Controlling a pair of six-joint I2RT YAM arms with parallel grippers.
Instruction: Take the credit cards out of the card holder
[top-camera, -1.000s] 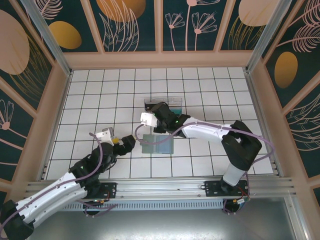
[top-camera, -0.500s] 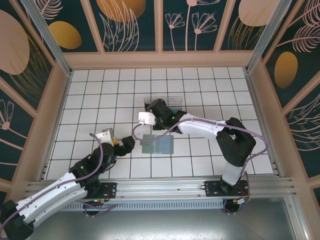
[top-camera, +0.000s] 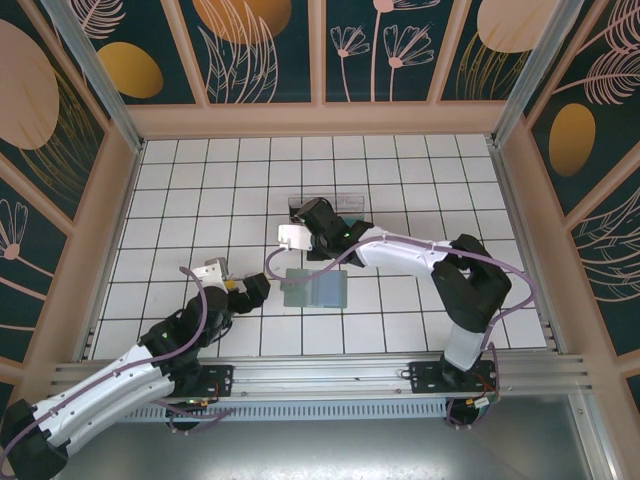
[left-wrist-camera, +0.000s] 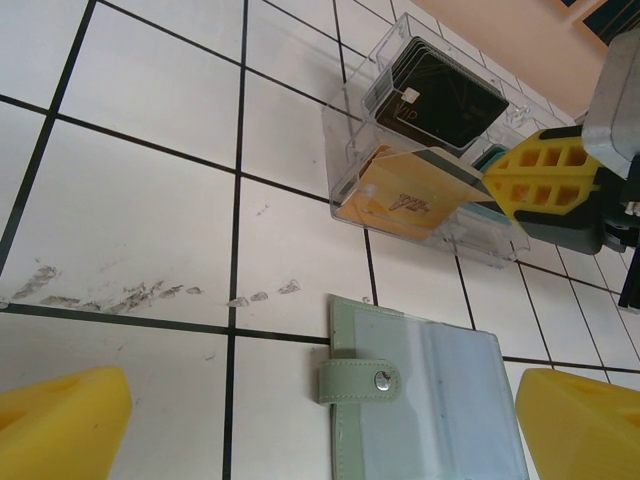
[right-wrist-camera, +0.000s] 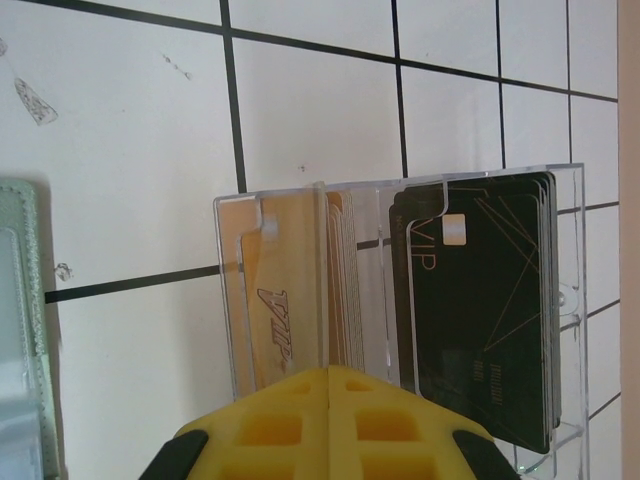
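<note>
- The left gripper (top-camera: 258, 289) stands wide open – its two yellow fingertips (left-wrist-camera: 60, 420) sit at the far corners of its own wrist view, with nothing between them but tiled table (left-wrist-camera: 130, 200) and the near end of the card holder (left-wrist-camera: 430, 400).
- The card holder lies flat on the table just ahead of the left gripper, not touched by it. It is spread open, with a pale green edge, a snap tab (left-wrist-camera: 360, 381) and a blue-grey sleeve panel facing up. Whether any cards sit in its sleeves I cannot tell.
- Beyond the holder, further out from the left gripper, is a clear tray (left-wrist-camera: 340, 150) with upright dividers.
- The right gripper (right-wrist-camera: 330, 395) is closed, its yellow fingers pressed together along a centre seam, and hangs directly over the near rim of that tray.
- Seen from this gripper, the credit cards stand in the tray straight ahead: a stack of black cards (right-wrist-camera: 480, 310) in the compartment to its right, and gold cards (right-wrist-camera: 275, 310) to its left.
- One gold card leans toward the shut fingers – whether they pinch its edge is not clear.
- The card holder's green edge shows well off to the right gripper's left, apart from the tray.
</note>
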